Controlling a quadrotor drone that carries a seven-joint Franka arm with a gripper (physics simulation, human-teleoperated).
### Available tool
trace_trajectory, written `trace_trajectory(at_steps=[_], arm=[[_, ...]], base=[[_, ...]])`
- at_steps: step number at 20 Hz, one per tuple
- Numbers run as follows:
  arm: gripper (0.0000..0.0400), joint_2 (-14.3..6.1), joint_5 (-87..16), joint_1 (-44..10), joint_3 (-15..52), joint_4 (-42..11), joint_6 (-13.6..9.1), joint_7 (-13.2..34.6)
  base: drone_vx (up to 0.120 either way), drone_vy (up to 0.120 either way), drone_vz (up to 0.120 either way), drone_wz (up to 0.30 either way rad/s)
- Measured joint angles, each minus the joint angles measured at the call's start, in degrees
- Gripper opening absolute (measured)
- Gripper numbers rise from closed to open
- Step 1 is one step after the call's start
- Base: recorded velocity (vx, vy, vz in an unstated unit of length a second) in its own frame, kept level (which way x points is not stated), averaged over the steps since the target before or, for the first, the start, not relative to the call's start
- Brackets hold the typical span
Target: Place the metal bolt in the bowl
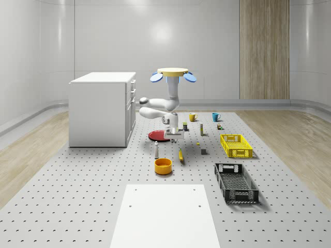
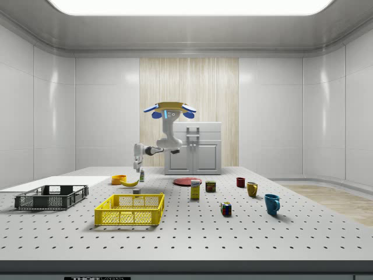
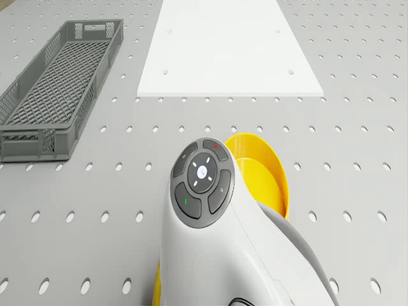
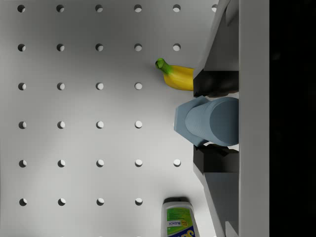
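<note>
**Bolt clamped in the gripper, drone hovering over the table**

The grey perforated table [image 1: 77,206] is carrying everything, with broad bare stretches along its near edge around the flat white board [image 1: 165,217]. The white cabinet [image 1: 101,108] is standing at the whole-scene view's left, well apart from the small things. The drone with its yellow disc top and blue rotors [image 1: 173,74] is hovering above the table's middle, near the red plate [image 1: 158,135], its white arm [image 3: 217,242] reaching down and blocking much of the drone view.

The dark grey mesh crate [image 1: 236,182] and the yellow mesh crate [image 1: 236,145] are sitting toward the whole-scene view's right. The round yellow-orange bowl [image 1: 163,166] is standing in open table; in the drone view the arm is covering part of it.

The gripper [image 4: 217,121] is cut off at the wrist view's edge, its dark pads pressing on either side of the blue-grey metal bolt [image 4: 207,121], held above the table. Beneath, a yellow banana [image 4: 177,76] is partly hidden behind a finger, and a white bleach bottle [image 4: 178,219] is cropped.
</note>
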Motion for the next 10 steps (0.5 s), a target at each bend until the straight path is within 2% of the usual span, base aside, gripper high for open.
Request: trace_trajectory(at_steps=[2,9,10], arm=[[0.0138,0.02,-0.01,0.01,0.00,0.00,-0.02,0.00],[0.0138,0.10,-0.04,0.03,-0.02,-0.01,-0.10,-0.02],[0.0138,0.12,-0.05,0.04,-0.02,-0.01,-0.11,-0.02]], base=[[0.120,0.000,0.000,0.000],[0.120,-0.120,0.000,0.000],[0.120,-0.040,0.000,0.000]])
